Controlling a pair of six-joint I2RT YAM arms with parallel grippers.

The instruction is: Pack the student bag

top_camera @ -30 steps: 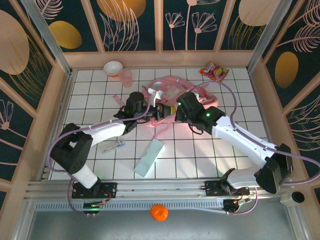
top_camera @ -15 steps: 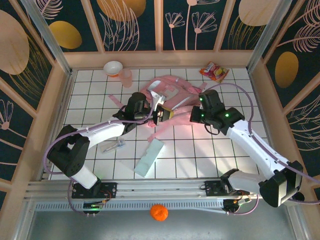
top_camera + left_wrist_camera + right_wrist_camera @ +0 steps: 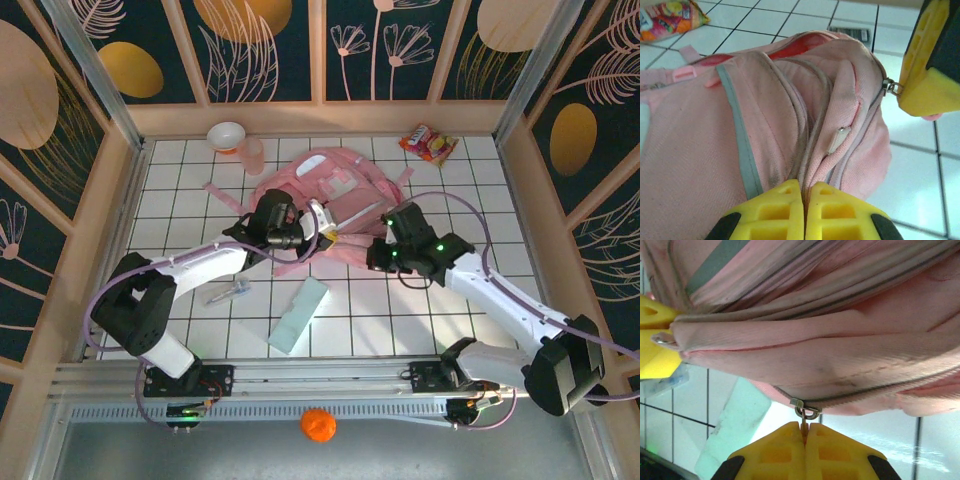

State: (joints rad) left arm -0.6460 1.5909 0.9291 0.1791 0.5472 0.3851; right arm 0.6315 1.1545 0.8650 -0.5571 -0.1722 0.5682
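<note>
free: tiles (image 3: 485, 170) near-R | blocked: student bag (image 3: 330, 195) ctr, teal box (image 3: 300, 314) near-ctr, bowl (image 3: 228, 135) far-L

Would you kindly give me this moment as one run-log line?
left gripper: shut on bag | right gripper: shut on zipper pull | bag: lying on table

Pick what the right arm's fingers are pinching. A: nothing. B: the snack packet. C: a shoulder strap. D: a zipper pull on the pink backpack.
D: the right fingers are closed on the metal zipper pull hanging from the pink backpack.
</note>
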